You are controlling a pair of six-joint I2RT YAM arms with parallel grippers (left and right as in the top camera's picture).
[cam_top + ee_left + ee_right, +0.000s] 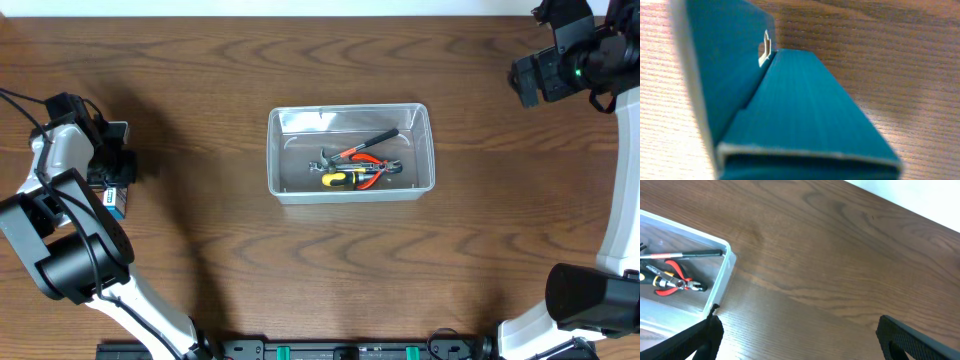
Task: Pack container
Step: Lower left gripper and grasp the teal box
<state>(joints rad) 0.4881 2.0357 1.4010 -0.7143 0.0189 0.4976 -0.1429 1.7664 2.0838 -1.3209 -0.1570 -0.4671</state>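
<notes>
The clear plastic container stands at the table's middle; its corner shows in the right wrist view. Inside lie red-handled pliers, a yellow-handled screwdriver and a long red-and-black tool. My left gripper is at the far left, right over a small blue-and-white box. That box fills the left wrist view and hides the fingers. My right gripper is open and empty, at the far right back, well away from the container.
Brown wooden table all around. A white surface lies beyond the table's back edge. The arm bases stand at the front edge, well in from the corners.
</notes>
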